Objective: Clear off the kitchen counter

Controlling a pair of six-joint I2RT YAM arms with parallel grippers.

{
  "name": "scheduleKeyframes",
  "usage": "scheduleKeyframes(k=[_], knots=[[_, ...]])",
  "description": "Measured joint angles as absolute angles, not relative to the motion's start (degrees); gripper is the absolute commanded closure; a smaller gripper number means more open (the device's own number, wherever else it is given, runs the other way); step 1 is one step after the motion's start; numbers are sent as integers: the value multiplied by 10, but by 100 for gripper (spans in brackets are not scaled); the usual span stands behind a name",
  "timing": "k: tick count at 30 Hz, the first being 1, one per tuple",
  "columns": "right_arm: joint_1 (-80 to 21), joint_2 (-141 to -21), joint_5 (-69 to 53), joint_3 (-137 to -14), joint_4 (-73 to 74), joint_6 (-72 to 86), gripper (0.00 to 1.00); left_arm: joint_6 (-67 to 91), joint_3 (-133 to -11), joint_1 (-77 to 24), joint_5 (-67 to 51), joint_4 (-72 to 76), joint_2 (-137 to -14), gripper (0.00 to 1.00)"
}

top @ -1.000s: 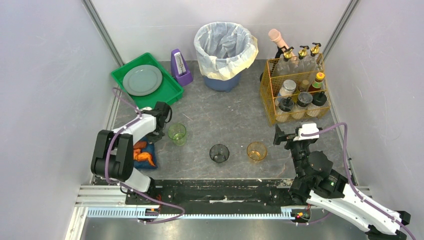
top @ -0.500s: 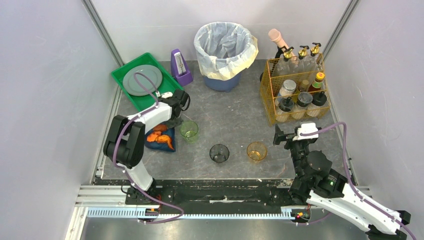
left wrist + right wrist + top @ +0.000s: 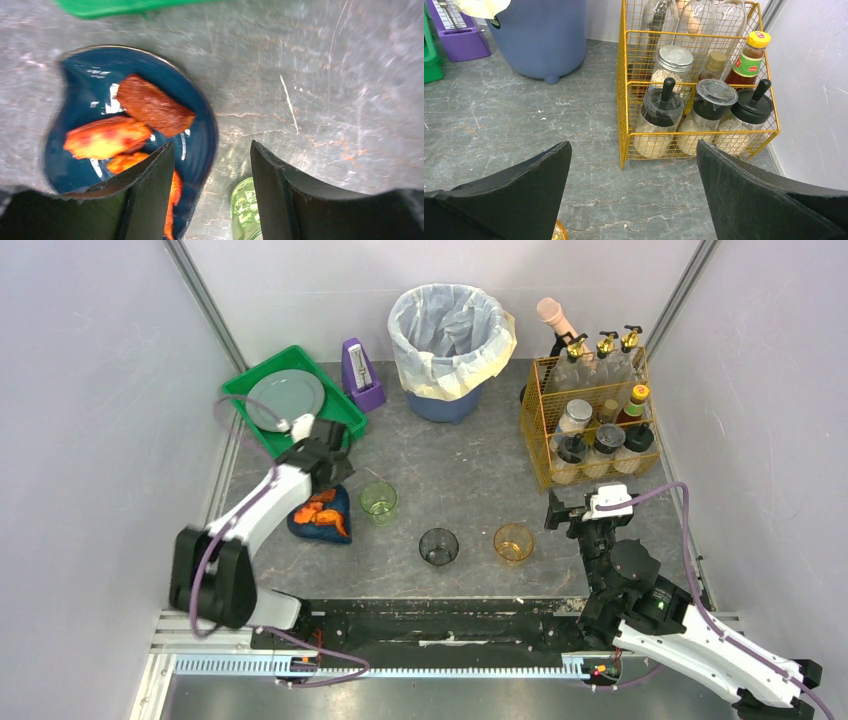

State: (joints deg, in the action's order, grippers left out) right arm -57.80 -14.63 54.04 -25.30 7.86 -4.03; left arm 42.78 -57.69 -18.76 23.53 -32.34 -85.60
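Observation:
On the kitchen counter [image 3: 455, 475] lies a blue plate [image 3: 322, 515] with orange and brown food, touching or nearly touching a green glass [image 3: 379, 502]. A dark glass [image 3: 438, 546] and an amber glass [image 3: 513, 542] stand further right. My left gripper [image 3: 328, 472] hovers above the plate's far edge, open. In the left wrist view the gripper [image 3: 212, 190] is empty, over the blue plate [image 3: 90, 170] and the green glass [image 3: 247, 210]. My right gripper [image 3: 556, 512] is open and empty beside the amber glass, with only counter [image 3: 634, 190] between its fingers.
A green tray [image 3: 340, 420] holding a grey plate [image 3: 285, 398] sits at the back left, next to a purple metronome [image 3: 358, 375]. A lined bin [image 3: 450, 340] stands at the back. At the right is a yellow wire basket [image 3: 590, 425] of bottles and jars.
The left gripper slid the blue plate right from the counter's left edge, pushing the green glass along. It then opened, let go and drew back. The right arm stayed still.

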Motion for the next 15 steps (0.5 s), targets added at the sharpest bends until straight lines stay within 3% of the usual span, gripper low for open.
scheduleKeyframes(k=[6, 15], knots=[[-578, -146, 540, -253, 79, -40, 2, 474, -448, -75, 213, -294, -647, 36], [-578, -146, 539, -253, 79, -40, 2, 570, -301, -6, 210, -320, -510, 40]])
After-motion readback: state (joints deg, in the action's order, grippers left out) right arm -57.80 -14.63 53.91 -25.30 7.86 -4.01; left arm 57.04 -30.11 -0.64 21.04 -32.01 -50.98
